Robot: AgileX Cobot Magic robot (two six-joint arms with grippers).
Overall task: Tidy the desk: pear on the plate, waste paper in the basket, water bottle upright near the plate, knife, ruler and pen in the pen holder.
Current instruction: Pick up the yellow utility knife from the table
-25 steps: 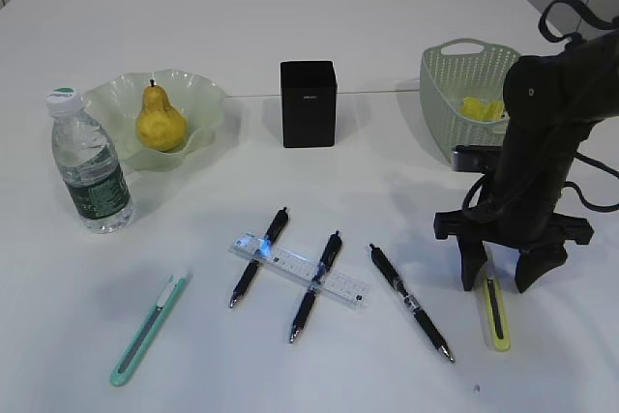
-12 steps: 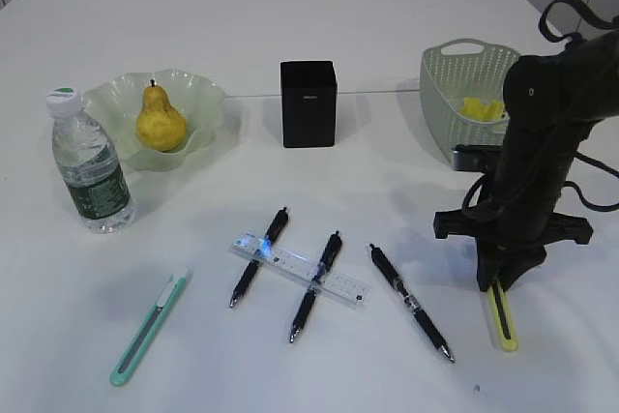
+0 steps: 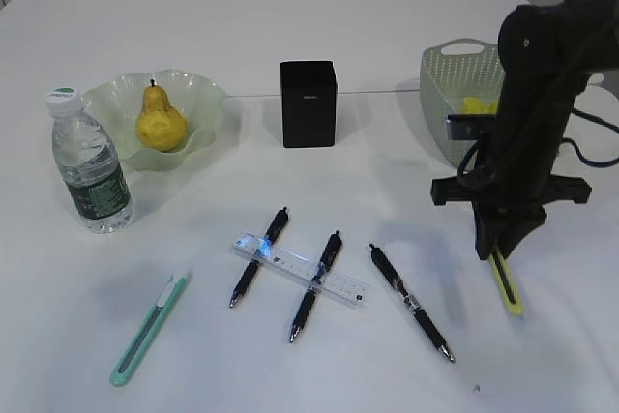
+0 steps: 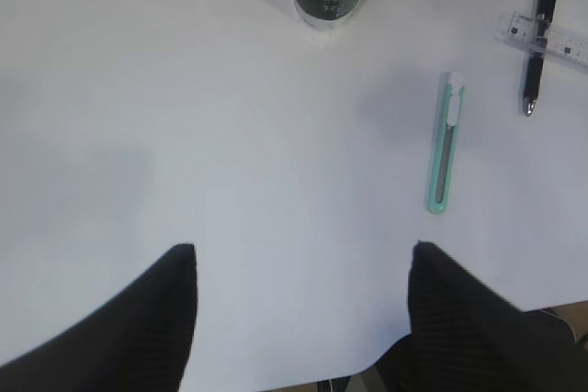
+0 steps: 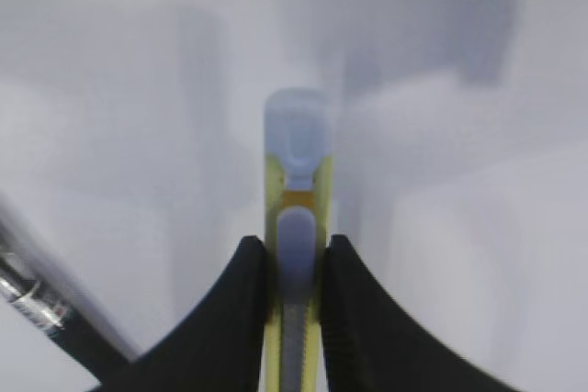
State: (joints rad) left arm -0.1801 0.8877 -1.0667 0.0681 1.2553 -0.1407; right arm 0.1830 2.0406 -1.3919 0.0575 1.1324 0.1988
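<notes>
Gripping a slim yellow-green plastic utility knife (image 5: 296,254), the right arm's fingers (image 5: 241,305) are closed on its narrow sides; the pale slider end juts past the tips. In the exterior view this knife (image 3: 506,284) hangs tilted, its upper end pinched by the right gripper (image 3: 491,245), its lower end at or just off the white table (image 3: 387,36); contact cannot be told. Judged: a pinch near one end leaves length free to drop into the holder.

The matte black square pen holder (image 3: 309,103) stands upright mid-table, well apart to the left, nothing visible in it.

Between them, three black pens (image 3: 410,302) lie fanned, with a short clear plastic ruler (image 3: 300,271) laid across two. A second knife, teal with a white slider (image 3: 148,330), lies flat near the front left edge; the left wrist view shows it (image 4: 446,154) ahead of the left gripper (image 4: 303,259), whose dark fingers stand wide apart over bare table, holding nothing.

Further out: the yellow pear (image 3: 160,120) sits in the wavy-rimmed pale-green glass plate (image 3: 205,96); the clear water bottle with green label (image 3: 89,165) stands upright just beside it. Yellow crumpled paper (image 3: 476,105) lies in the perforated grey-green basket (image 3: 447,94), behind the right arm. Judged: knives, pens, ruler remain.
</notes>
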